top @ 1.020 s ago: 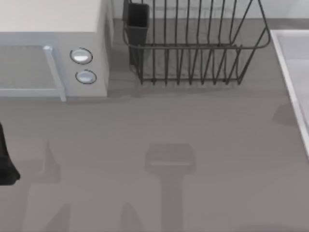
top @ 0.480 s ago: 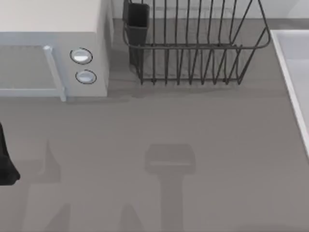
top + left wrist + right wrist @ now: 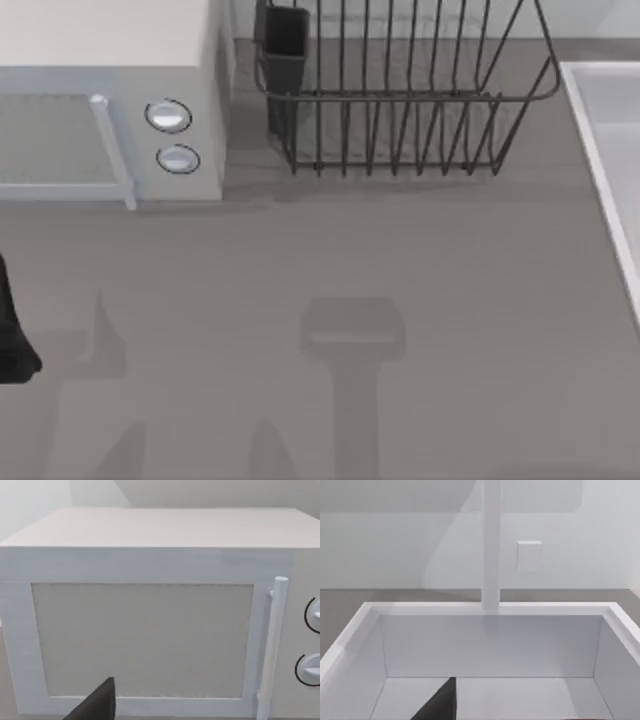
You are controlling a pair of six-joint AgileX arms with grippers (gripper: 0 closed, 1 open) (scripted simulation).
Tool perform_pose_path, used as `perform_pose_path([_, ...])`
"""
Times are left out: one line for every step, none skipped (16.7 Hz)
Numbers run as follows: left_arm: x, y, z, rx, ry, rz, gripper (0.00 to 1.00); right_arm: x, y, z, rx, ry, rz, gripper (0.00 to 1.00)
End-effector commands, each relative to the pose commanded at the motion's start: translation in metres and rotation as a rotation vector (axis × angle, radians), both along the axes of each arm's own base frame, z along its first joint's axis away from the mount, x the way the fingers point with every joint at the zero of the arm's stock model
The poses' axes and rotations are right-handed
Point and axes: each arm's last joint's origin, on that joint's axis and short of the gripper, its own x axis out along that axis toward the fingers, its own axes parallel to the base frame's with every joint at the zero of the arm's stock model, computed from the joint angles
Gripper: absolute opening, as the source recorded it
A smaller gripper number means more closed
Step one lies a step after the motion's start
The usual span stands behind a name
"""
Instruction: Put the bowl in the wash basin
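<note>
The wash basin (image 3: 592, 140) lies at the table's right edge; its white rim and a strip of pale interior show in the top view. In the right wrist view the wash basin (image 3: 490, 608) opens directly ahead and below, and a dark part of my right gripper (image 3: 440, 705) hangs over its grey floor. A thin reddish sliver (image 3: 580, 718) sits beside that gripper; I cannot tell what it is. The bowl is out of view. My left gripper (image 3: 12, 330) is parked at the table's left edge, facing the microwave (image 3: 150, 555).
The white microwave (image 3: 110, 60) stands at the back left, door shut. A dark wire dish rack (image 3: 400, 110) with a black cup holder (image 3: 285, 40) stands at the back middle. A white faucet (image 3: 491, 545) rises behind the basin. Bare grey tabletop (image 3: 330, 260) spans the middle.
A faint shadow on the table next to the basin's rim has vanished since one second ago. The left arm, microwave and rack have not moved.
</note>
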Motion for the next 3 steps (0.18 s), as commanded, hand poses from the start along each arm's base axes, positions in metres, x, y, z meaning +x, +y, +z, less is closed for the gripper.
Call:
perform_pose_path([0.0, 0.0, 0.0, 0.0, 0.0, 0.0, 1.0, 0.0, 0.0, 0.0, 0.0, 0.0, 0.0, 1.0])
perform_pose_path([0.0, 0.0, 0.0, 0.0, 0.0, 0.0, 1.0, 0.0, 0.0, 0.0, 0.0, 0.0, 0.0, 1.0])
perform_pose_path([0.0, 0.0, 0.0, 0.0, 0.0, 0.0, 1.0, 0.0, 0.0, 0.0, 0.0, 0.0, 0.0, 1.0])
